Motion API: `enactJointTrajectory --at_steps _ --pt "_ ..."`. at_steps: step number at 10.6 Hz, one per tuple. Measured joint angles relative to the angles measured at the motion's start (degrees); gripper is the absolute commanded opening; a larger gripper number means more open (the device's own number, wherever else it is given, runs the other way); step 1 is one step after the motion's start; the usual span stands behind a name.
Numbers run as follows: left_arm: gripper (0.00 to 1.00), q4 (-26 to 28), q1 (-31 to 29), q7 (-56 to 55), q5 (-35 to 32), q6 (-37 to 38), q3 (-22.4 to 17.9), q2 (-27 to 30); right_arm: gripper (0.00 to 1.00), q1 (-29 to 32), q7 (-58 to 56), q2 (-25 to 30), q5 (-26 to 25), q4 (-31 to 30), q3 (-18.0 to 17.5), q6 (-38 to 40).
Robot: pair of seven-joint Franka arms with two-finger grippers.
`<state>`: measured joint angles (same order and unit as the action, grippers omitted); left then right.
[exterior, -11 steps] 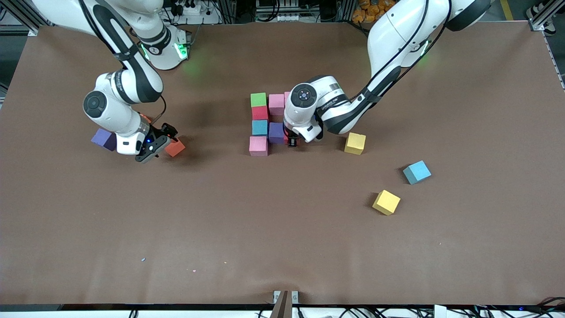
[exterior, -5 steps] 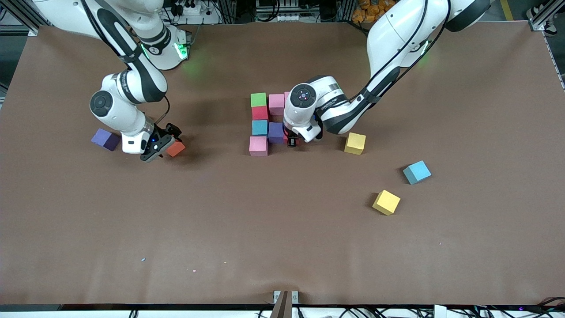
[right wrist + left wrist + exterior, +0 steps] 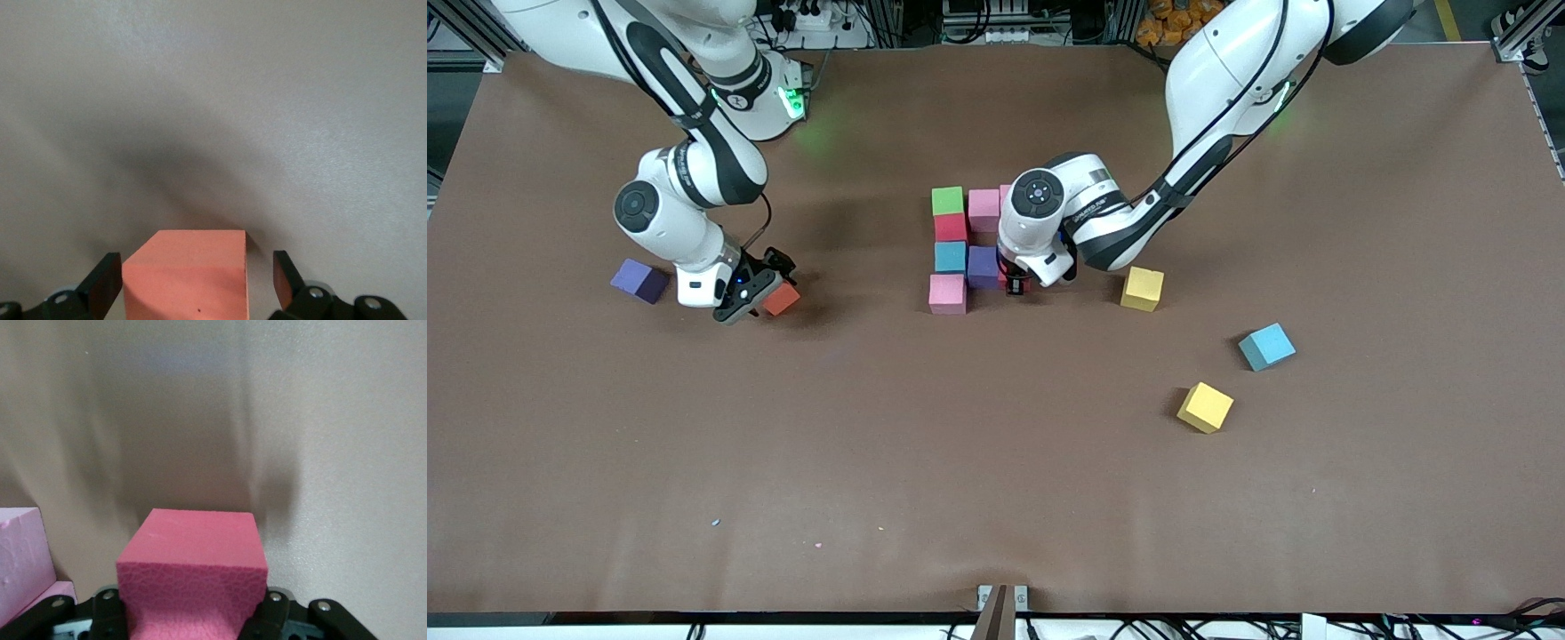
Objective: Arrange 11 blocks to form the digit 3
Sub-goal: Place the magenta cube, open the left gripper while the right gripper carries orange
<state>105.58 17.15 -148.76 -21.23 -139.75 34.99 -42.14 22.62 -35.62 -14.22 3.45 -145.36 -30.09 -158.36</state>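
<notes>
My left gripper [image 3: 1015,284] is shut on a red block [image 3: 193,567], low at the table beside the purple block [image 3: 984,267] of the cluster. The cluster also holds green [image 3: 947,201], pink [image 3: 984,210], red [image 3: 951,228], light blue [image 3: 951,257] and pink [image 3: 947,293] blocks. My right gripper [image 3: 758,292] is open and straddles an orange block [image 3: 783,300], with a gap on each side in the right wrist view [image 3: 190,280]. A purple block [image 3: 639,281] lies beside it toward the right arm's end.
A yellow block [image 3: 1143,289] sits beside the left gripper toward the left arm's end. A light blue block [image 3: 1266,347] and a second yellow block [image 3: 1205,407] lie nearer to the front camera. A pink block [image 3: 20,560] shows beside the held one.
My right gripper has shifted slightly toward the orange block and now stands around it. The left arm and the blocks have not moved.
</notes>
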Motion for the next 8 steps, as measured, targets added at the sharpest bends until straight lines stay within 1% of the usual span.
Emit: enactJointTrajectory --at_steps 2,3,4,6,7,8 --pt "0.02 0.0 0.1 0.0 0.0 0.0 0.0 -0.2 0.19 0.0 -0.1 -0.3 0.0 0.0 0.0 -0.2" --pt "0.02 0.0 0.1 0.0 0.0 0.0 0.0 -0.2 0.04 0.0 -0.1 -0.2 0.0 0.0 0.0 -0.3" --pt "0.02 0.0 0.1 0.0 0.0 0.0 0.0 -0.2 0.0 0.0 -0.1 -0.2 0.0 0.0 0.0 -0.3" --pt "0.03 0.0 0.4 0.0 0.0 0.0 0.0 -0.2 0.0 0.0 -0.1 -0.2 0.1 0.7 0.0 -0.2" --pt "0.08 0.0 0.6 0.0 0.0 -0.1 0.0 -0.3 0.0 0.0 0.1 -0.2 0.2 1.9 0.0 0.7" --pt "0.55 0.0 0.7 0.0 0.0 -0.2 0.0 -0.3 0.0 0.0 1.0 -0.2 0.3 4.0 0.0 2.8"
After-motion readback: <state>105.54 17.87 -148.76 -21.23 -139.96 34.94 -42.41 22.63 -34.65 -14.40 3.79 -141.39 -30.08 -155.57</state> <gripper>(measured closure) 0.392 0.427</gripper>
